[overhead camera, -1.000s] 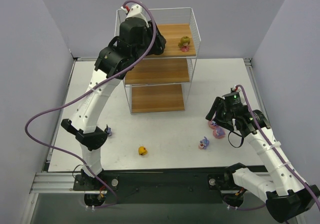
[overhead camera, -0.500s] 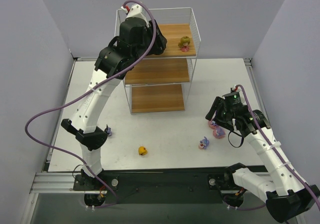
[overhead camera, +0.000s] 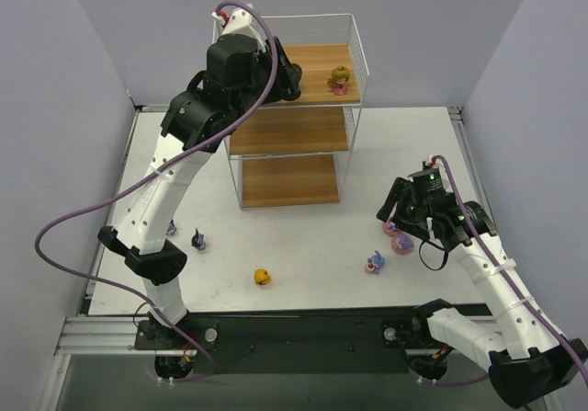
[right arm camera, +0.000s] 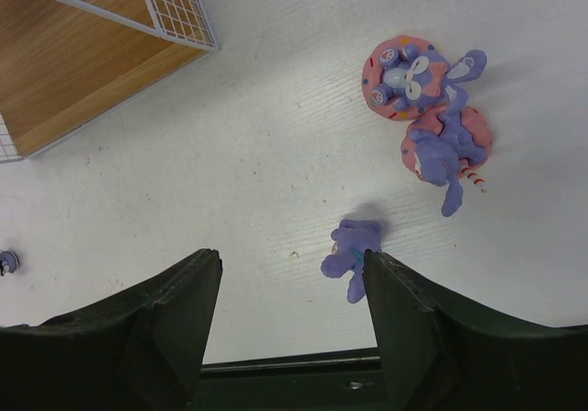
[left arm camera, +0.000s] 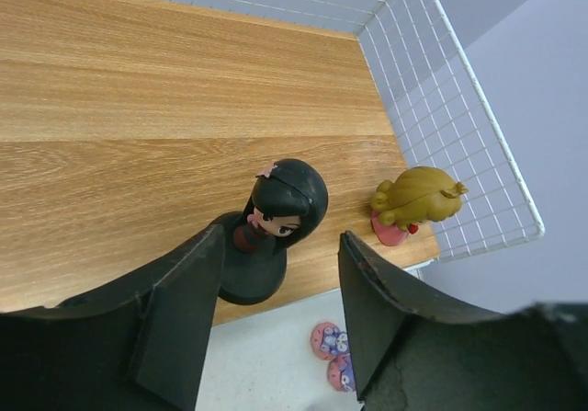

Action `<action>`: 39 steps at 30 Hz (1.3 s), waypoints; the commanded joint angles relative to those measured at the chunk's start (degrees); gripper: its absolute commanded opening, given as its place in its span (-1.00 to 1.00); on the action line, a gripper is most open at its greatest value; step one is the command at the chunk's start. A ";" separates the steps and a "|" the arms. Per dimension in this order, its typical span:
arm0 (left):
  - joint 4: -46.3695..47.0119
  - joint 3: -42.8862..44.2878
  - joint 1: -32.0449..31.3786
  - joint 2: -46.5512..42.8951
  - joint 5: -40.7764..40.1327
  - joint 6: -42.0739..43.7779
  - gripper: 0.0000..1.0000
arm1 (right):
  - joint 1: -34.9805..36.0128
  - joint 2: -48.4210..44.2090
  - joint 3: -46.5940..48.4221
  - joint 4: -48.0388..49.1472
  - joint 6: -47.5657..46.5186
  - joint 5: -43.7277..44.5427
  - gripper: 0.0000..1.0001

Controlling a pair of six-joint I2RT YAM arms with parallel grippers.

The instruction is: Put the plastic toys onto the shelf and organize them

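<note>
The shelf (overhead camera: 317,62) stands at the back middle of the table. An olive-pink doll (overhead camera: 339,81) stands on its top board near the right wire wall; it also shows in the left wrist view (left arm camera: 418,199). A black doll (left arm camera: 280,218) stands upright beside it near the board's front edge. My left gripper (left arm camera: 276,319) is open just above and in front of the black doll, holding nothing; in the top view it (overhead camera: 285,78) hides that doll. My right gripper (right arm camera: 289,328) is open above the table, over a small purple figure (right arm camera: 354,250). Two purple-pink bunnies (right arm camera: 413,75) lie just beyond it.
A yellow toy (overhead camera: 263,277) lies on the table at the front middle. Two small dark blue-purple toys (overhead camera: 198,240) stand near the left arm's lower link. The two lower shelf boards (overhead camera: 289,179) carry nothing that I can see. Grey walls close in both sides.
My left arm has swung a little to the left, its gripper still at the top board, uncovering the small dark toys on the table. The right arm has not moved.
</note>
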 commanded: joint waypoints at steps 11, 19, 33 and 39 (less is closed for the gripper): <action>4.54 -7.54 -0.39 -7.04 -1.02 2.53 -0.40 | -0.48 0.81 1.43 -0.14 -1.12 -0.84 0.28; 3.39 -8.07 -0.74 -6.16 -3.83 3.32 -0.58 | -0.56 0.98 1.17 -0.14 -1.38 -0.92 0.28; -1.18 -6.05 -1.89 -4.22 -9.10 3.93 -0.70 | -0.65 1.16 0.82 -0.05 -1.47 -1.19 0.28; -1.88 -5.52 -1.97 -3.52 -10.43 4.81 -0.70 | -0.83 1.69 1.34 -0.05 -2.08 -1.28 0.28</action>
